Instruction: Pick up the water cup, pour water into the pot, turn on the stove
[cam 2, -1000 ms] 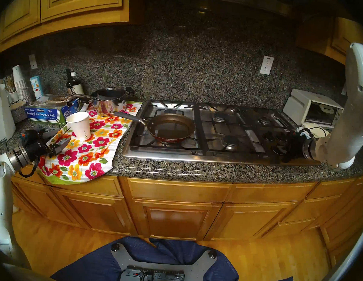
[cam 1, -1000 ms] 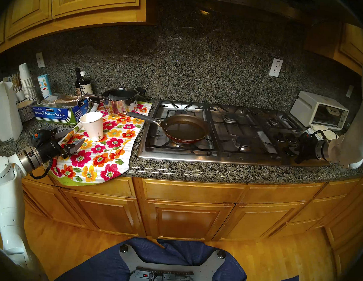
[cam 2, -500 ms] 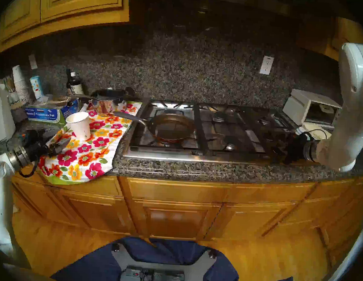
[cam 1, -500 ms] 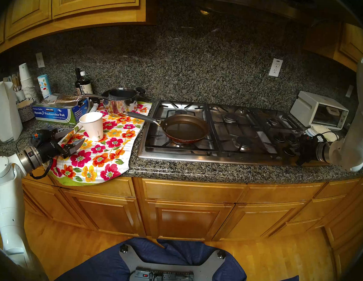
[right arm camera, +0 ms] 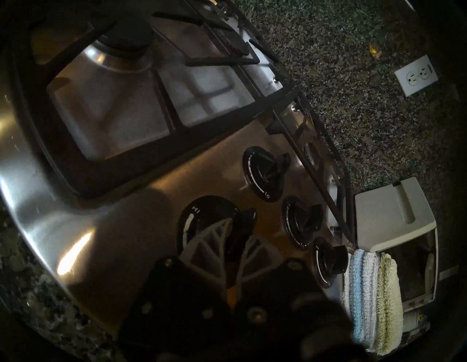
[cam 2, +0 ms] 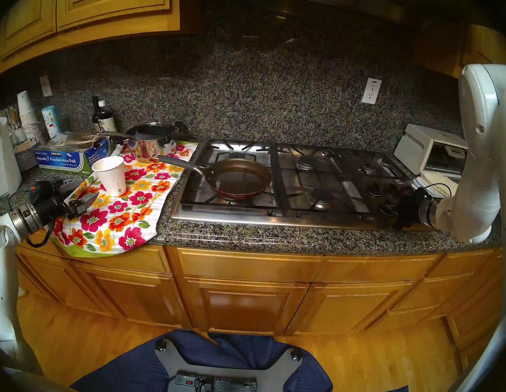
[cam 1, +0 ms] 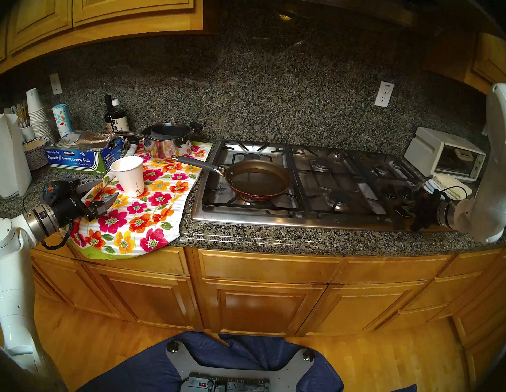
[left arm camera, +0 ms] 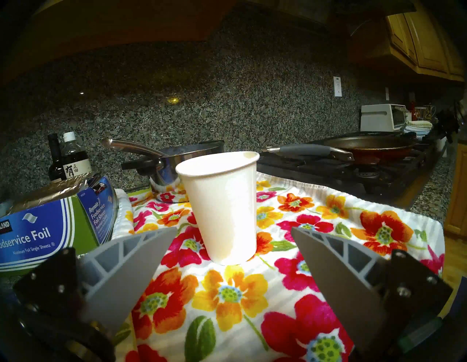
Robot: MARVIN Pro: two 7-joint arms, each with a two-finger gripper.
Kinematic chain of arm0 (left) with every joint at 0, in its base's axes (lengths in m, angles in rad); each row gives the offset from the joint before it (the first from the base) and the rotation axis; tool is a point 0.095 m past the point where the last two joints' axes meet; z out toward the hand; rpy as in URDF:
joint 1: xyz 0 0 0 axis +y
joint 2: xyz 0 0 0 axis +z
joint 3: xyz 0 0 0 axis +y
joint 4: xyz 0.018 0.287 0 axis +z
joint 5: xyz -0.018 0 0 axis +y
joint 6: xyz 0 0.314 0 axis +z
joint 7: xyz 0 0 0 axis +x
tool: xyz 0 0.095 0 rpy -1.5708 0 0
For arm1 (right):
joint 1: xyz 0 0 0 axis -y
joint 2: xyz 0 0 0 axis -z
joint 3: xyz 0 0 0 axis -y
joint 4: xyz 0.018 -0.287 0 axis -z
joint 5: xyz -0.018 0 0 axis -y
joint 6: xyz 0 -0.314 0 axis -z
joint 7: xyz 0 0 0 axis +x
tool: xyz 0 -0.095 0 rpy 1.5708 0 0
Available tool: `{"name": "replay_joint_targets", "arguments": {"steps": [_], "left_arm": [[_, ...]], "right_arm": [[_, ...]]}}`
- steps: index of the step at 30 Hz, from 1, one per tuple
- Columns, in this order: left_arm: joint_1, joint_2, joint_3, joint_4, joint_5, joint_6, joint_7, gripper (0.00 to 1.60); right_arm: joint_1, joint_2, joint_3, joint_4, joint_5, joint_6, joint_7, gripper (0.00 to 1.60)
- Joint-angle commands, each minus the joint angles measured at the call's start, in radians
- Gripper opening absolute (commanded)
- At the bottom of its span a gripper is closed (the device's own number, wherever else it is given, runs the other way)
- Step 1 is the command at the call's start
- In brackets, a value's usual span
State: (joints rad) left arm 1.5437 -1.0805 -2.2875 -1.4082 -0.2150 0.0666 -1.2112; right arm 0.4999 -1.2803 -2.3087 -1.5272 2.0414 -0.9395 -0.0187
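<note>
Bronze-brown pot with shallow liquid inside

A flowered towel drapes over the front edge of the granite counter. On its far end stands a shiny steel saucepan. Left of that lies a blue foil box, with two dark bottles and a tall stack of white cups behind. At the far right sit a white toaster oven and folded cloths.

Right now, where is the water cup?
In the head view the water cup stands upright on the floral towel, left of the stove, in front of the foil box, just ahead of the open left gripper.
</note>
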Motion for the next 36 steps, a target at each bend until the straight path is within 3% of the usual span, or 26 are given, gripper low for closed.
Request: {"name": "replay_joint_targets", "arguments": {"steps": [1, 10, 25, 36], "left_arm": [[-0.024, 0.012, -0.010, -0.022, -0.013, 0.001, 0.001, 1.60], [-0.024, 0.012, -0.010, -0.023, -0.013, 0.001, 0.001, 1.60], [-0.024, 0.011, -0.010, -0.023, -0.013, 0.002, 0.001, 1.60], [-0.024, 0.012, -0.010, -0.023, -0.013, 0.002, 0.001, 1.60]], "right_arm": [[-0.037, -0.031, 0.008, 0.050, -0.110, -0.020, -0.032, 0.00], [-0.052, 0.001, -0.017, 0.099, -0.245, -0.020, -0.117, 0.00], [-0.054, 0.048, -0.029, 0.147, -0.519, -0.020, -0.334, 0.00], [-0.071, 0.061, -0.043, 0.202, -0.675, -0.020, -0.468, 0.00]]}}
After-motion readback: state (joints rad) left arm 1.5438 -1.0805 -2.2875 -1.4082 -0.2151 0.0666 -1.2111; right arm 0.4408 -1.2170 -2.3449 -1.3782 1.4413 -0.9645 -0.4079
